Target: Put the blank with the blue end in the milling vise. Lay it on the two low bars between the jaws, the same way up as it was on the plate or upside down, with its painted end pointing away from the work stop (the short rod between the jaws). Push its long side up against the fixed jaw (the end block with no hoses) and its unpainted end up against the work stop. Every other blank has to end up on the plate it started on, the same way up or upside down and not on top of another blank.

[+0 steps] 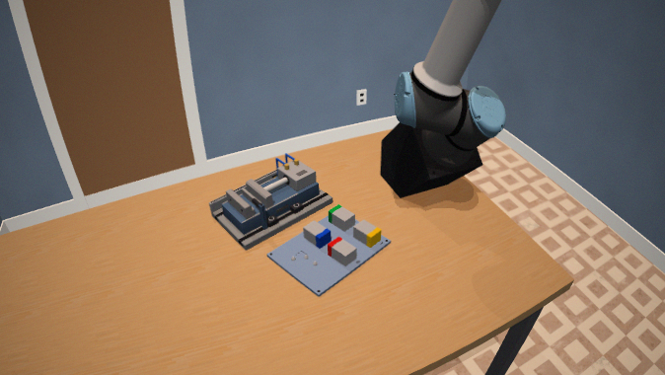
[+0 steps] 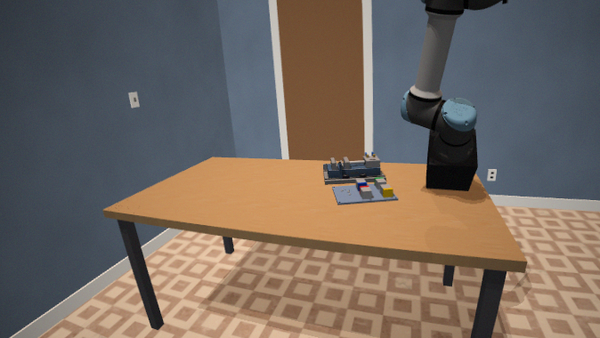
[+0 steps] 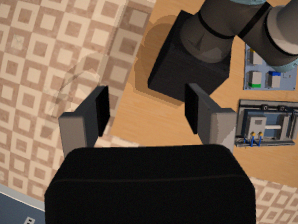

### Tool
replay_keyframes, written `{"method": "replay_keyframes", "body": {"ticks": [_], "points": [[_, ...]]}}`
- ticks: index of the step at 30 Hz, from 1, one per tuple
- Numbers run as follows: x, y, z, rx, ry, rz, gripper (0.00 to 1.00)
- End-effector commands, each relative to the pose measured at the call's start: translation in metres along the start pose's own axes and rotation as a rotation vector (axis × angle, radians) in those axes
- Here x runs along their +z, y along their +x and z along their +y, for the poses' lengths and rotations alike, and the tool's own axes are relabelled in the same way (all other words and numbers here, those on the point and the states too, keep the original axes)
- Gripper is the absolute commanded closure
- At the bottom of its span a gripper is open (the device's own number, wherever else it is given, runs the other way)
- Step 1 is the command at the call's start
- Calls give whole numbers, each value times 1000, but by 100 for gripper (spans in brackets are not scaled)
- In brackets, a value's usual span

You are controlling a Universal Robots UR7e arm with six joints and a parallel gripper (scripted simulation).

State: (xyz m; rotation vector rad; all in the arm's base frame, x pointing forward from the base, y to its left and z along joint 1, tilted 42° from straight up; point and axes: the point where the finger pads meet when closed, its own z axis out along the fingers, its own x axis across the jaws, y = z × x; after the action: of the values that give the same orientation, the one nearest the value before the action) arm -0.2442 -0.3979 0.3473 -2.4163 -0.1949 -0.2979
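Note:
The blank with the blue end (image 1: pixel 317 234) (image 2: pixel 361 184) (image 3: pixel 274 79) lies on the blue-grey plate (image 1: pixel 318 282) (image 2: pixel 345 199), on the side toward the vise. Its blue end points away from the hoses. The milling vise (image 1: pixel 291 198) (image 2: pixel 356 171) (image 3: pixel 257 123) stands beside the plate. Its fixed jaw (image 1: pixel 240 203) is at the end away from the arm, with a gap to the middle jaw (image 1: pixel 259 192). The work stop and low bars are too small to make out. My gripper (image 3: pixel 147 100) is open and empty, high above the table by the arm's base; it is out of frame in the top and exterior views.
Blanks with green (image 1: pixel 342 218) (image 3: pixel 255 79), yellow (image 1: pixel 367 233) (image 2: pixel 387 191) and red (image 1: pixel 342 252) (image 2: pixel 366 192) ends lie on the plate near the blue one. Blue hoses (image 1: pixel 282 160) rise from the vise's end block. The black arm base (image 1: pixel 419 163) (image 3: pixel 190 65) stands beyond.

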Motion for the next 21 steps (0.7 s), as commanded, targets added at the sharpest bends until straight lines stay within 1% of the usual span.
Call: {"method": "replay_keyframes", "body": {"ticks": [1,4,9,21], "points": [[0,-1,0,0,-1,-1,0],[0,-1,0,0,-1,-1,0],[24,-55,11,0,-1,-1,0],[24,-55,11,0,-1,-1,0]]}}
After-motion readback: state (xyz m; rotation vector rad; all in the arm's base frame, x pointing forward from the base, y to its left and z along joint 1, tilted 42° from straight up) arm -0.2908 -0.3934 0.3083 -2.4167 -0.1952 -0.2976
